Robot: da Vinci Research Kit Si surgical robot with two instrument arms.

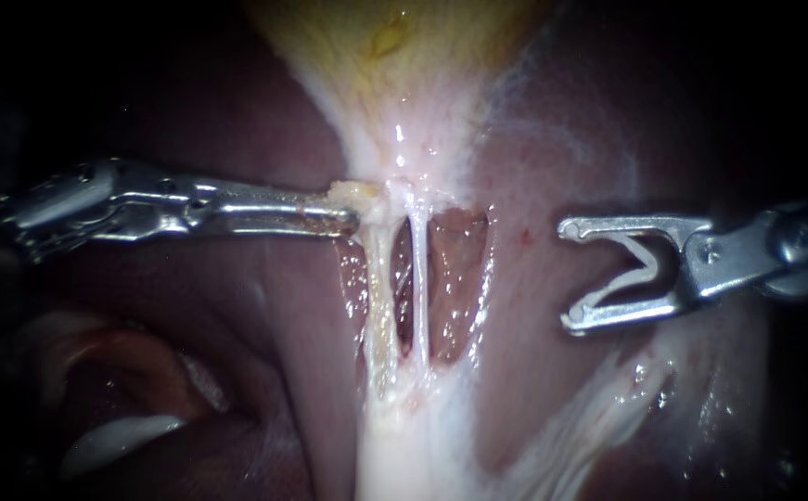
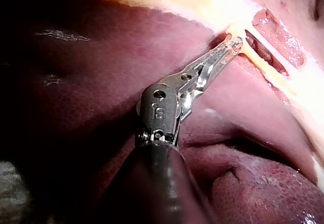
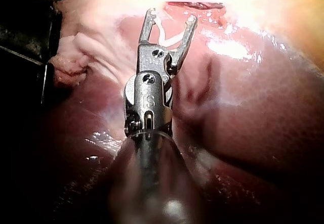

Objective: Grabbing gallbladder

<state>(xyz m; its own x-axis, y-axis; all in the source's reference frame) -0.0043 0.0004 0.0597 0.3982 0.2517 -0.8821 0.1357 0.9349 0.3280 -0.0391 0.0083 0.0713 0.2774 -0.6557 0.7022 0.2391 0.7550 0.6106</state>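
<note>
**A:** How many instruments are there?

**B:** Two. The left instrument (image 1: 352,218) has its jaws drawn narrow, clamped on the pale tapering end of the gallbladder (image 1: 376,46). The single yellowish gallbladder lies on the liver (image 1: 237,111), at the far end of the endoscope view.

**A:** And the right instrument (image 1: 572,274)?

**B:** It is well apart from the left one, over the liver. Its jaws stand wide with one white clip (image 1: 640,264) held between them, touching both.

**A:** Any tubes?

**B:** Two thin pale tubes (image 1: 380,297) run side by side from just beside the left jaws, with dark gaps between them.
</note>
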